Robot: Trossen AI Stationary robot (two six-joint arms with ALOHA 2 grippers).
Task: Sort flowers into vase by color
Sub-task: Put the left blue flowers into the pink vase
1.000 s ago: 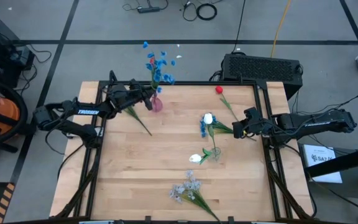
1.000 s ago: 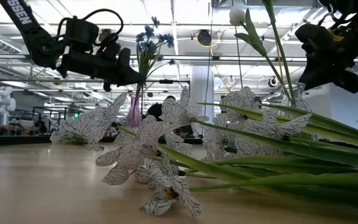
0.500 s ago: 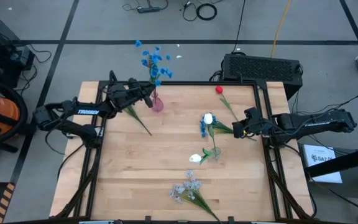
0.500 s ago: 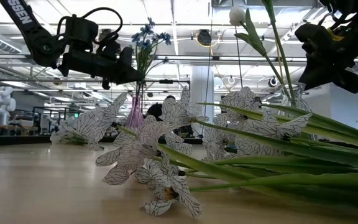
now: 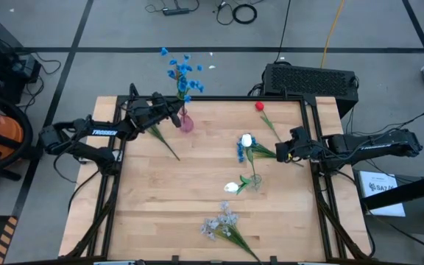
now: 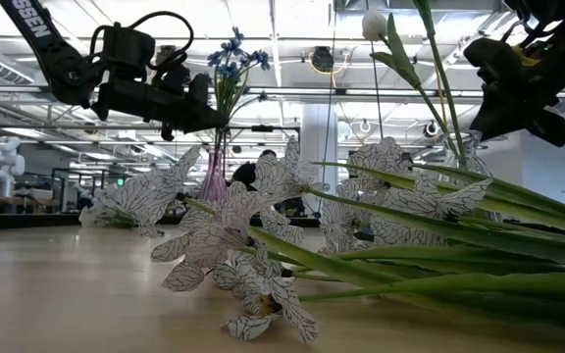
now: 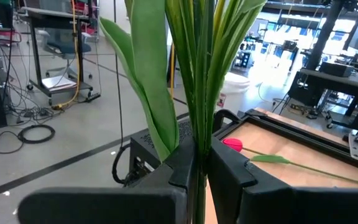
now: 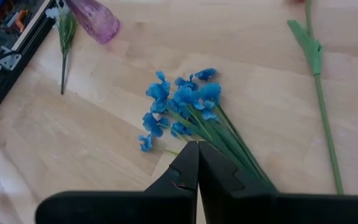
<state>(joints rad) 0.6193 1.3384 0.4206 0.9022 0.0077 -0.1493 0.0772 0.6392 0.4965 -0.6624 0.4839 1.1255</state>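
The left gripper point(image 5: 174, 112), jaws pinching a blue spray's stems point(image 7: 199, 93), holds it upright over the pink vase point(image 5: 186, 123) at the bench's point(image 5: 160, 199) eleven o'clock. The right gripper point(image 5: 284, 153), jaws pressed together, waits at three o'clock.

Wooden table point(image 5: 153, 206), pink vase point(image 5: 186, 123), red tulip point(image 5: 259, 107), blue spray point(image 5: 241, 151), lavender-white spray point(image 5: 221, 223)

place: robotics lab / open workshop hall | evidence: grey concrete floor point(image 5: 109, 29) with loose cables point(image 5: 235, 11) | workbenches point(image 7: 328, 81) and wheeled carts point(image 7: 55, 31) | ceiling strip lights point(image 6: 57, 44) | white humanoid robot point(image 6: 5, 157) far behind
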